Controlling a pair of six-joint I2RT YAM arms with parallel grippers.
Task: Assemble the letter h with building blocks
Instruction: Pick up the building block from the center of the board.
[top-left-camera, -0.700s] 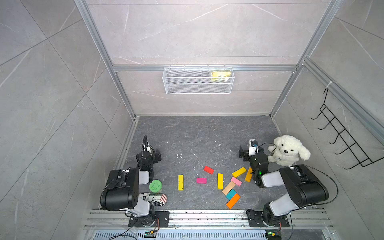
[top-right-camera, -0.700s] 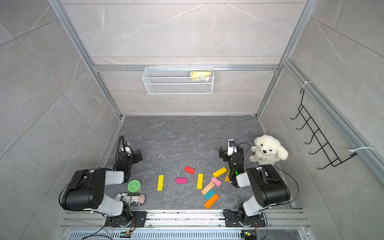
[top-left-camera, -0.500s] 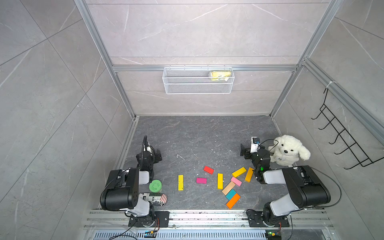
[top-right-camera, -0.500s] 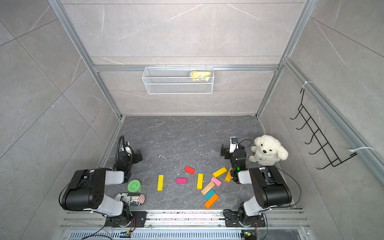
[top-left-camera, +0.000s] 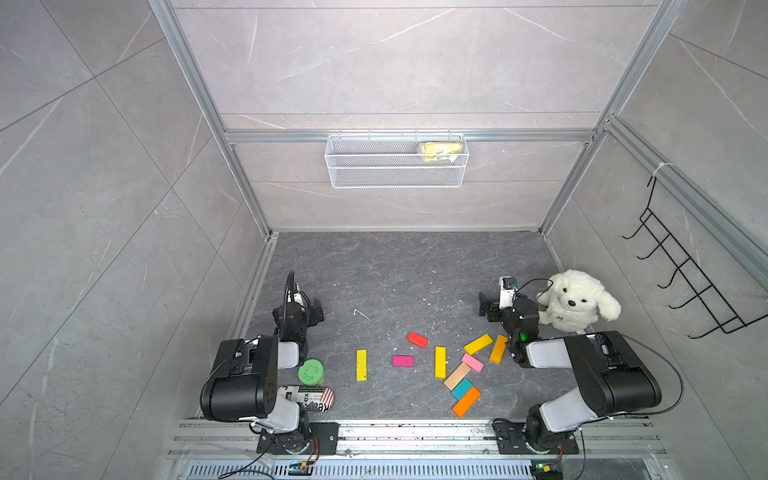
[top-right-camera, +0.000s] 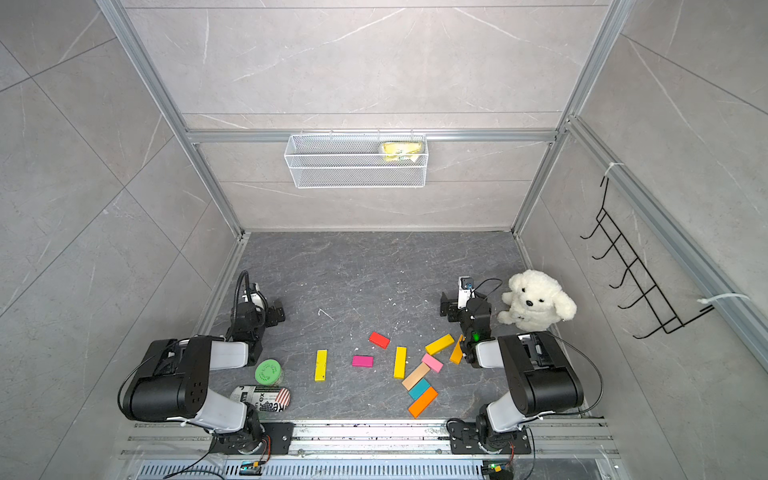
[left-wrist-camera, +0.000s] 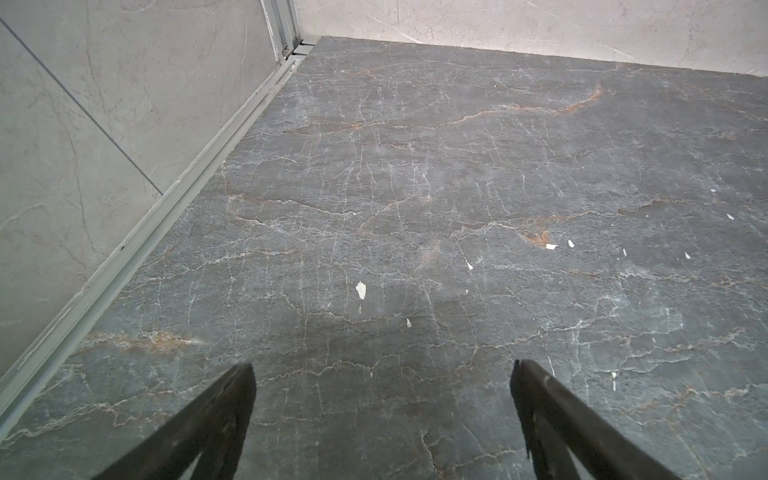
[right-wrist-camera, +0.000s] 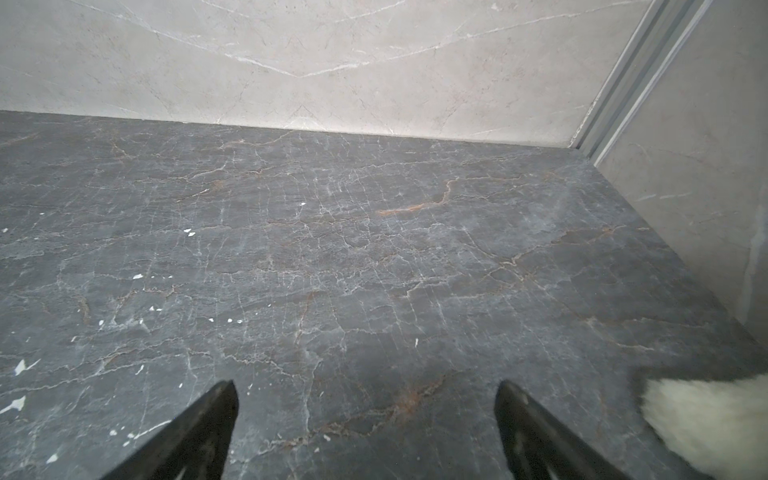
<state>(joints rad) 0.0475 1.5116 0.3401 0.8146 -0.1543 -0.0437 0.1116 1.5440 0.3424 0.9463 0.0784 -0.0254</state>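
the building blocks (top-left-camera: 440, 362) lie flat and scattered on the table (top-left-camera: 395, 274), along its near edge and thickest toward the right near corner. a long yellow block (top-left-camera: 361, 365) lies alone, a magenta block (top-left-camera: 402, 360) and a red block (top-left-camera: 417, 339) lie apart from it, and a tan block (top-left-camera: 457, 376), teal block (top-left-camera: 462, 389) and orange block (top-left-camera: 466, 402) run in a close chain. no letter shape shows, so i judge the task unstarted.

the left gripper (left-wrist-camera: 382, 365) and right gripper (right-wrist-camera: 366, 384) have their fingers spread wide over bare table, holding nothing. each arm sits folded near its side edge, probably parked so the blocks are open to view. the right gripper is just beside the plush dog (top-left-camera: 573, 301) and nearest the pile, so it seems best placed to reach first. the green jar (top-left-camera: 311, 371) and printed can (top-left-camera: 309, 398) sit in the left near corner, outside the building space.
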